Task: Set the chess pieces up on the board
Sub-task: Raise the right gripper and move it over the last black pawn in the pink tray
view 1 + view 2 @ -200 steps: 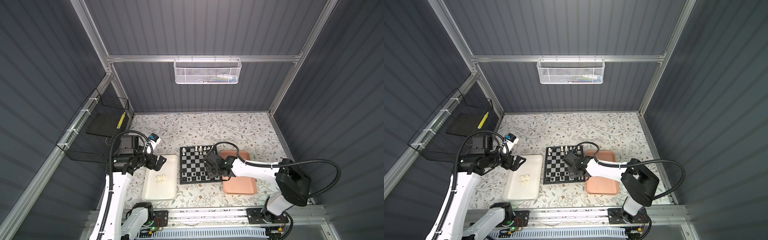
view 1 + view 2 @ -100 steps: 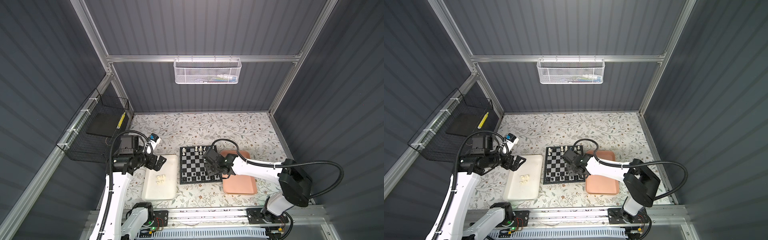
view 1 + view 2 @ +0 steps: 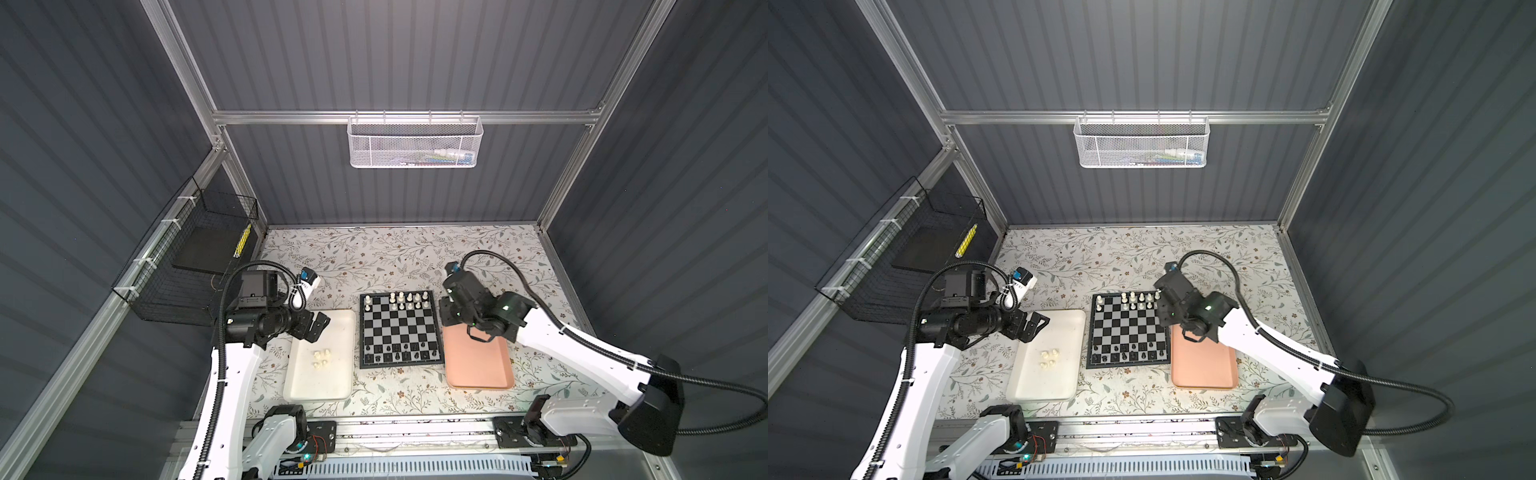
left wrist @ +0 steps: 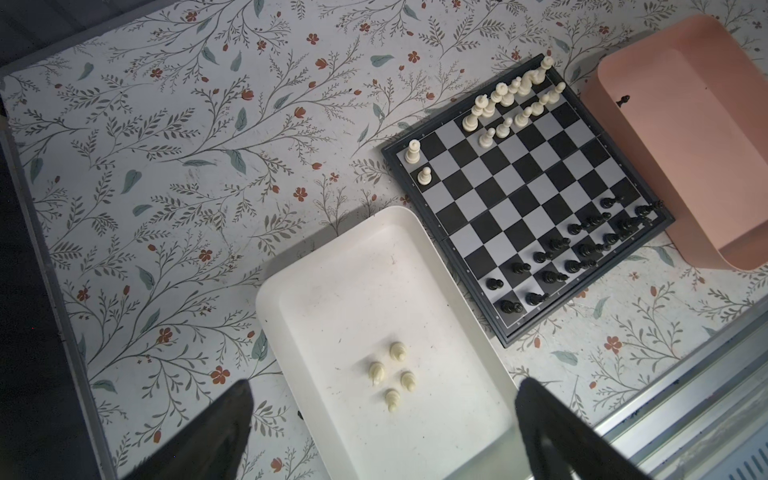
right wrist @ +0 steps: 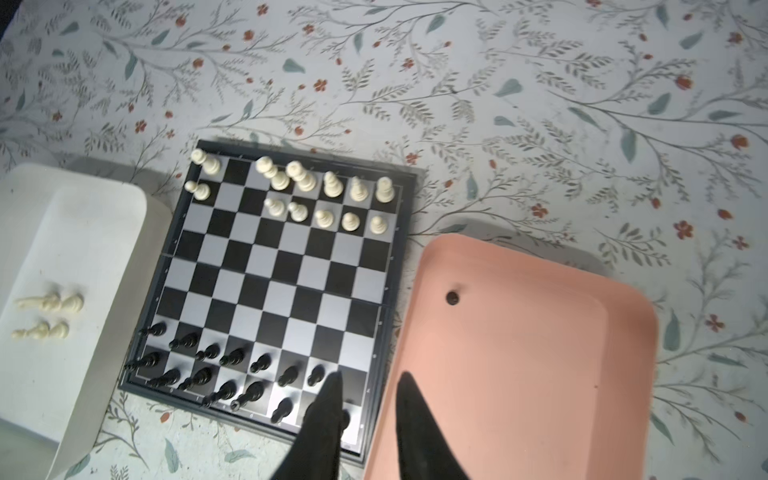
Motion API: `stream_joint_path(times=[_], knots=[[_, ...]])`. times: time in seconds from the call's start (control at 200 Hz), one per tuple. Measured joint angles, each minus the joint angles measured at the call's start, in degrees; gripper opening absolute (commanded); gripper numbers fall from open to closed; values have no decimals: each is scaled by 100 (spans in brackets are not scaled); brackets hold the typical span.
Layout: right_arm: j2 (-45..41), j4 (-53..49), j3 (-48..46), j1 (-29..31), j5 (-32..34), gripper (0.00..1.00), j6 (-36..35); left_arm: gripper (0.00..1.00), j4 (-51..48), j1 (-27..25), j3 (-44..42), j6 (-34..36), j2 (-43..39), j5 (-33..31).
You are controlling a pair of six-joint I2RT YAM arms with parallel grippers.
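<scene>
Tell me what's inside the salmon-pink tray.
One black chess piece sits near a corner of the salmon-pink tray. The right pincer covers part of its floor in the wrist view.

- Brightly lit from overhead on the floral surface point(image 3: 395, 257); dim towards the walls point(image 3: 415, 62).
- Soft shadows beside the white tray point(image 4: 266, 299).
- Slightly soft in the right wrist view; right pincer point(image 5: 370, 374) dark and blurred close up.

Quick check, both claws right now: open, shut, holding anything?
Left claw: wide open, holding nothing.
Right claw: slightly open, nothing between its tips.
</scene>
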Motion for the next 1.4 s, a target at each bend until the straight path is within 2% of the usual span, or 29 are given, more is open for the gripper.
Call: stream_joint_path(times=[0.1,0.145,0.29,0.635,1.401], knots=[[-205,-2,-337,-623,-238,24,-9,100,-9,0,9,83,28,-24],[-205,-2,-468,-848,-393,27,-11,100,-17,0,13,118,35,-57],[-33,24,-688,-1244,-833,30,-11,99,-15,0,17,179,83,-111],[675,323,-765,-1445,-1425,30,-50,100,-13,0,17,188,234,-105],[1130,542,-765,-1543,-1469,27,-260,100,-13,0,17,166,291,-105]])
